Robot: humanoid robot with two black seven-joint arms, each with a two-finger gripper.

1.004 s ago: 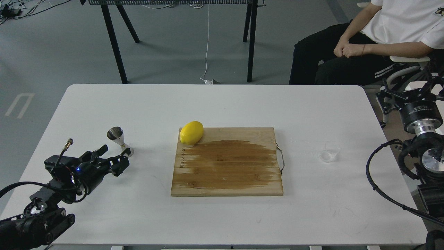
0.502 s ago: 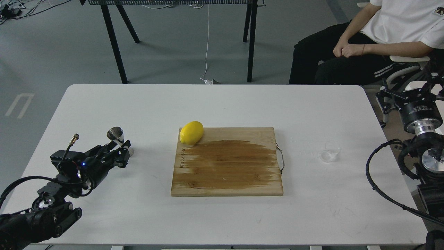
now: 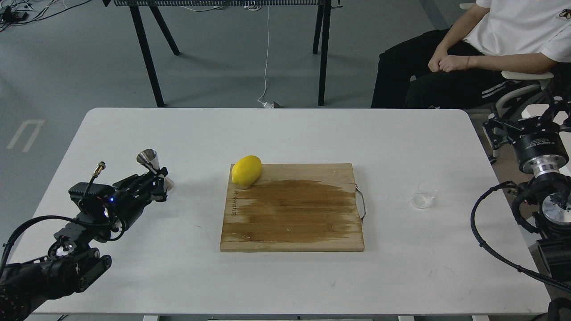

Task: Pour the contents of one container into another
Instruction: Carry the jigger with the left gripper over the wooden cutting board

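Two containers stand well apart on the white table (image 3: 285, 129): the steel jigger (image 3: 150, 164) at far left, the clear glass cup (image 3: 424, 195) at right, beyond the wooden board (image 3: 292, 209) with the lemon (image 3: 246, 170) on its corner. Left gripper (image 3: 156, 189) sits at the jigger's waist and lower cone; whether its fingers press the metal cannot be told. Right gripper (image 3: 524, 129) hangs off the table edge, fully open. For a sound grasp, the fingers should straddle the narrow waist squarely and keep the jigger upright, since its small base would tip easily.
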